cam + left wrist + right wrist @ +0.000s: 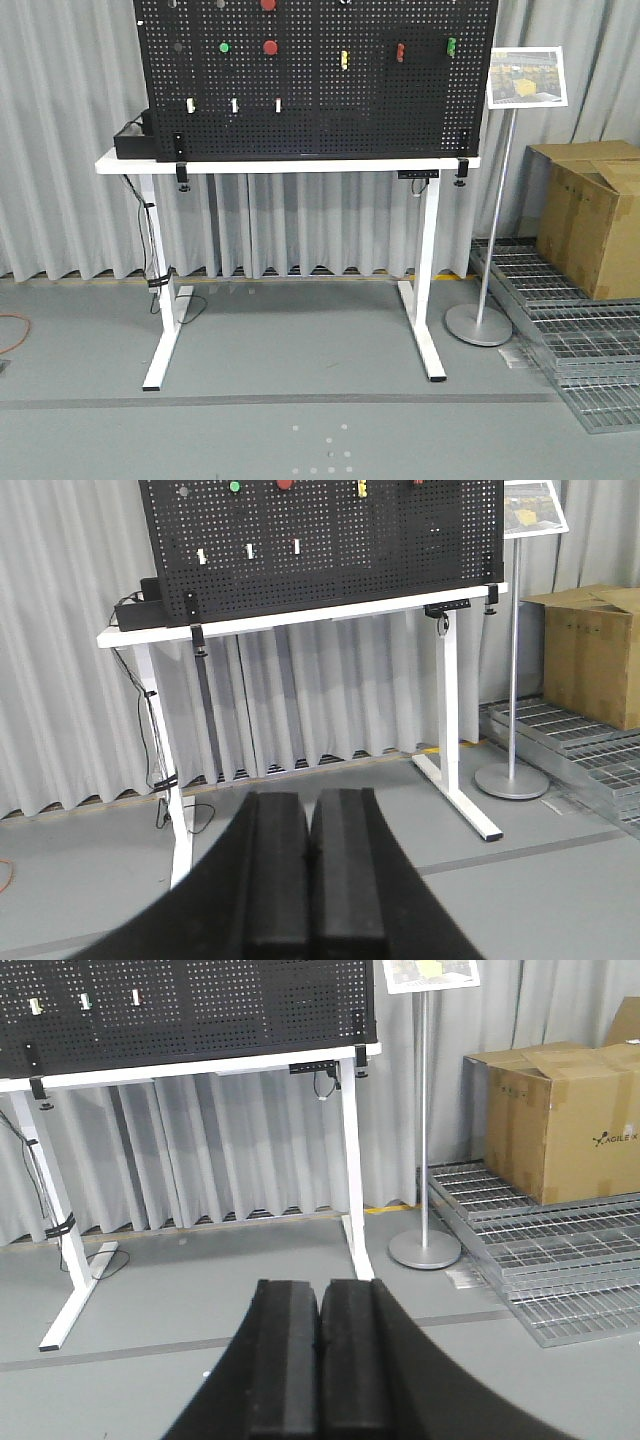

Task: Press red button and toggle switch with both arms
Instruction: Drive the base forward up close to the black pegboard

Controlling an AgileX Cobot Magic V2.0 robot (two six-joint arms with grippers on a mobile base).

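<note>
A black pegboard [320, 120] stands on a white table [290, 164]. Two alike red discs sit on it, one at the top edge [268, 4] and one below [270, 47]; I cannot tell which is the larger red button. The lower disc shows in the left wrist view [285, 483]. A small grey round fitting [178, 47], also in the left wrist view [183, 491], may be the toggle switch; it is too small to tell. My left gripper [310, 798] and right gripper [320, 1284] are shut, empty and far back from the board.
The board also holds a green button [224, 47], a yellow switch [344, 60] and three small white switches [234, 105]. A sign stand [480, 322], a cardboard box [595, 215] and metal grates [580, 350] are at the right. A black box [130, 140] sits at the table's left end.
</note>
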